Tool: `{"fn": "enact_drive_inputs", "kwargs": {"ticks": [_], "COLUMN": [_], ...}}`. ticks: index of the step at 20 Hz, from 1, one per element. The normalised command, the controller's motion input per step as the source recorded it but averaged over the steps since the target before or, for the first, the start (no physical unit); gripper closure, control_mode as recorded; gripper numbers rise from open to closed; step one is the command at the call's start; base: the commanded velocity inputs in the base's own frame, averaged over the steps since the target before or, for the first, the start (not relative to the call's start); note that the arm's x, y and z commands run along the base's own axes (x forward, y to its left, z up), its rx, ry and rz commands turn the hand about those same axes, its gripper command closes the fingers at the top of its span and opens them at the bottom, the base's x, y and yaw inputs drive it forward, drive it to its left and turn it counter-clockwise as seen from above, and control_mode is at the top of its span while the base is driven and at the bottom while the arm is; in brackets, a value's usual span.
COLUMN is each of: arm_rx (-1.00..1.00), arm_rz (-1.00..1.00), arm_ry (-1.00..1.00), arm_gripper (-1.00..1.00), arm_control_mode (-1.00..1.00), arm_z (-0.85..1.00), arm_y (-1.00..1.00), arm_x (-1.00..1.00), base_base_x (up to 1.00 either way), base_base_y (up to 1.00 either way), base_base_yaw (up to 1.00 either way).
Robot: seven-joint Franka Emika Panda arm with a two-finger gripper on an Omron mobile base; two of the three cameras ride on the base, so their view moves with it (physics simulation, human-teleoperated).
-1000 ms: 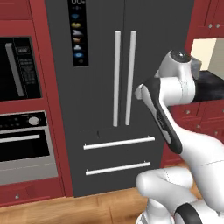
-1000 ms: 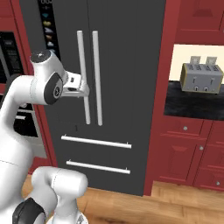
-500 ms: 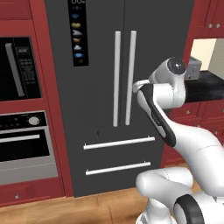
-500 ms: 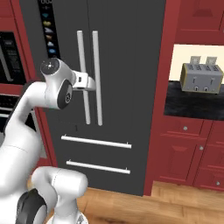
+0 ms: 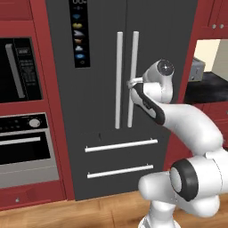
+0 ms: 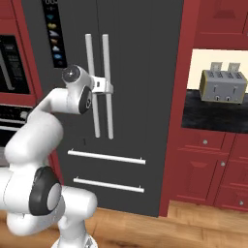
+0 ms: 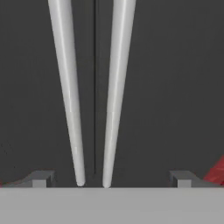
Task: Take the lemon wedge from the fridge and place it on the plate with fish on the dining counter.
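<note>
You can't see the lemon wedge yet; judging by the task it's inside the tall dark grey two-door fridge (image 5: 120, 89), both doors shut, centre of the left base view. Expect it light, soft, prob. slick w/ juice: pinch gently across the flat faces, not the rind tip. That's a guess, nothing shows it.

First thing to take hold of is a door handle. The two long pale bar handles (image 7: 70, 96) run top to bottom in the hand view, either side of the door seam. Rigid bars; grab mid-length, square on.

The two-finger gripper (image 7: 111, 179) is spread wide, holding nothing; tips at lower left and lower right, both bars between them.

Hidden: fridge interior, plate w/ fish, dining counter. In the base views the wrist covers the fingers, so contact w/ the bars can't be told. Silver toaster (image 6: 222, 86) sits at right of the right base view, irrelevant.
</note>
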Motion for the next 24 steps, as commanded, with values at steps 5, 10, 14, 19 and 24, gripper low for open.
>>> {"fn": "enact_drive_inputs", "kwargs": {"ticks": [5,10,14,19,24], "arm_rx": [0.00,0.00,0.00,0.00,0.00], "arm_rz": [0.00,0.00,0.00,0.00,0.00], "arm_ry": [-0.14,0.00,0.00,0.00,0.00], "arm_gripper": [-1.00,-1.00,-1.00,-1.00,-1.00], "arm_control_mode": [-1.00,-1.00,-1.00,-1.00,-1.00], "arm_z": [-0.16,-0.05,-0.15,-0.21,-0.23], "arm_y": [0.00,0.00,0.00,0.00,0.00], "arm_x": [0.85,0.97,0.93,0.87,0.77], "base_base_x": [0.00,0.00,0.00,0.00,0.00], "base_base_y": [0.00,0.00,0.00,0.00,0.00], "base_base_yaw": [0.00,0.00,0.00,0.00,0.00]}}
